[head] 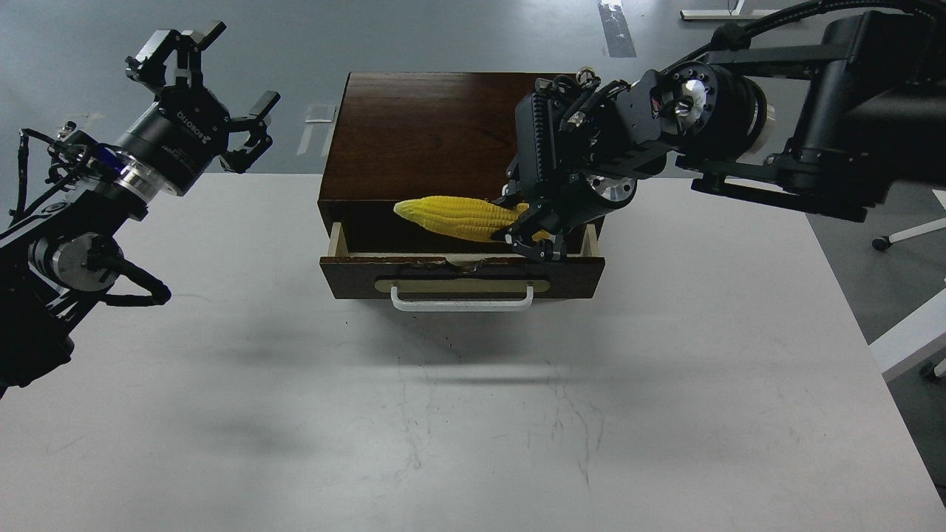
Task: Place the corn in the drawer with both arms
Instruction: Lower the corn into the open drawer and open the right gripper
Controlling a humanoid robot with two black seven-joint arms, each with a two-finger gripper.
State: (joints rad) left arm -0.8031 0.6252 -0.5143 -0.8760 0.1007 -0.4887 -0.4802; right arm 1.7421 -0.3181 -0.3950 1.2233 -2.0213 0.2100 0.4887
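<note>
The yellow corn point(451, 216) lies level with its tip pointing left, held over the open drawer point(462, 272) of the dark brown box point(421, 133). My right gripper point(531, 233) is shut on the corn's thick right end, above the drawer's right half. The drawer is pulled out a little; its white bar handle point(462, 299) faces me. My left gripper point(199, 85) is open and empty, raised well to the left of the box above the table's far left edge.
The box stands at the far middle of the white table point(473, 414). Grey floor lies beyond the table. A chair base point(905, 236) and another white surface point(913, 336) stand at the right.
</note>
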